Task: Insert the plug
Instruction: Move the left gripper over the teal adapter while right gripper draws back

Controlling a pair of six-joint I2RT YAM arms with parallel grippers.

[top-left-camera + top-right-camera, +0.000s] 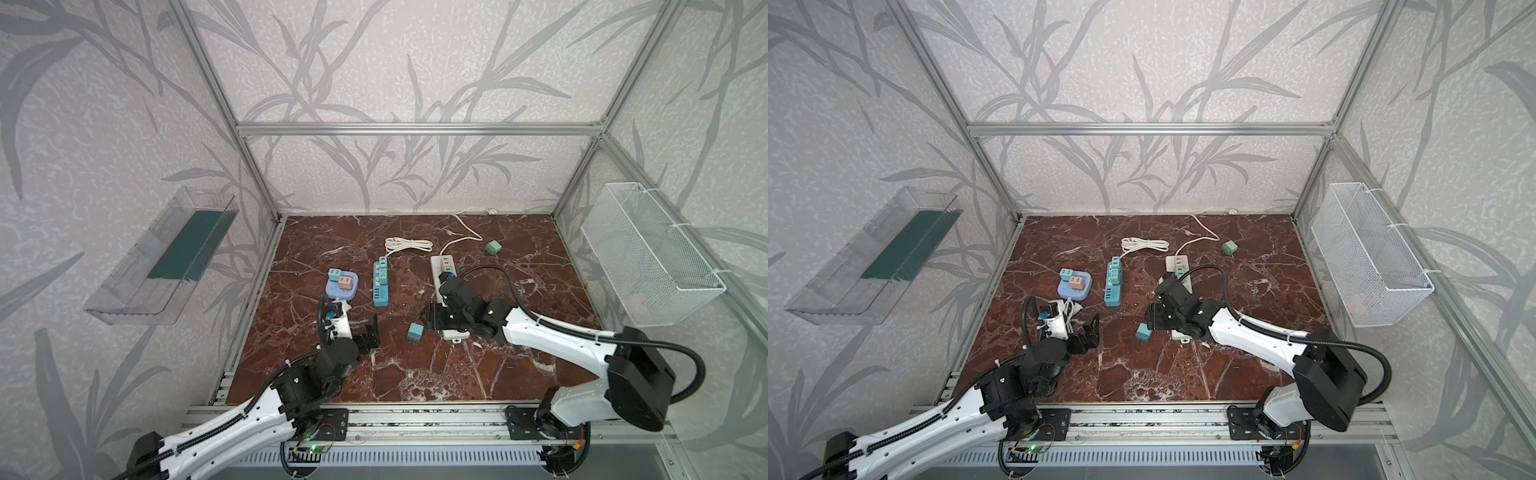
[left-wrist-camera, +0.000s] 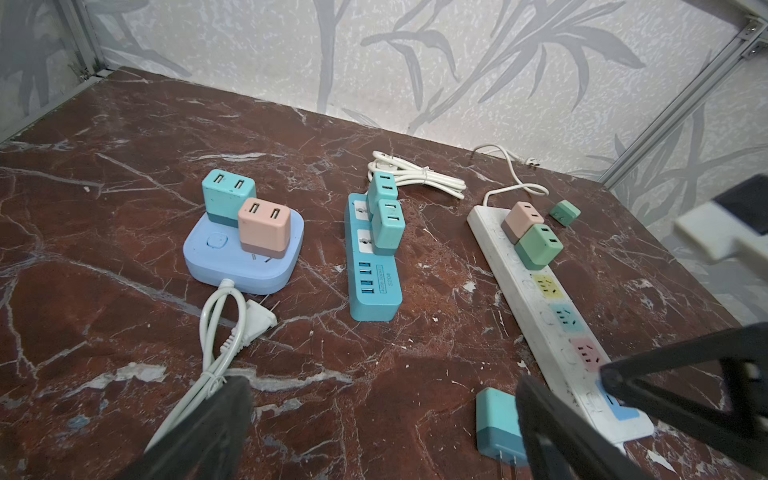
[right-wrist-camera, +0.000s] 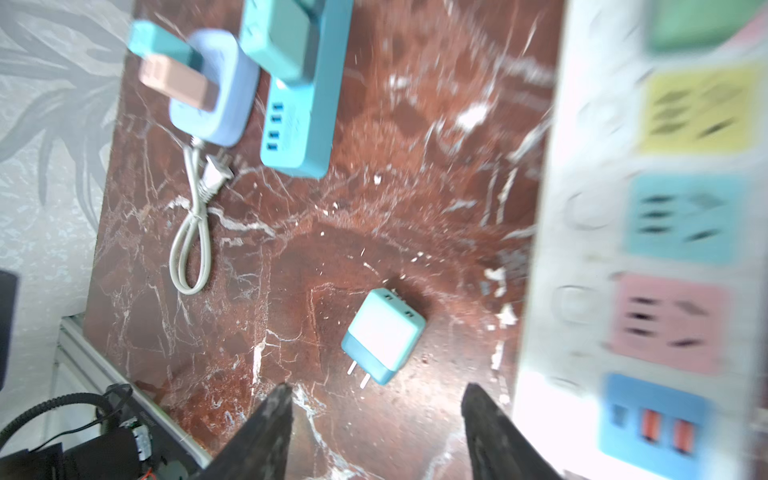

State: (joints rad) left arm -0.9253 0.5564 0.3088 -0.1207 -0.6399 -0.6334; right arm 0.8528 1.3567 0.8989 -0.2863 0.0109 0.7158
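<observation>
Right gripper (image 3: 376,388) hangs low over the bench (image 1: 415,374), jaws parted and empty. Just ahead of it the teal plug (image 3: 384,336) lies on its side, beside the near end of the white power strip (image 3: 582,249). Left gripper (image 2: 386,386), toward the front-left corner, gapes wide and holds nothing.

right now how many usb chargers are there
8: two on the round blue hub, two on the teal power strip, two on the white power strip, loose green charger at the back, loose teal charger near the right gripper. Others may be hidden.
</observation>
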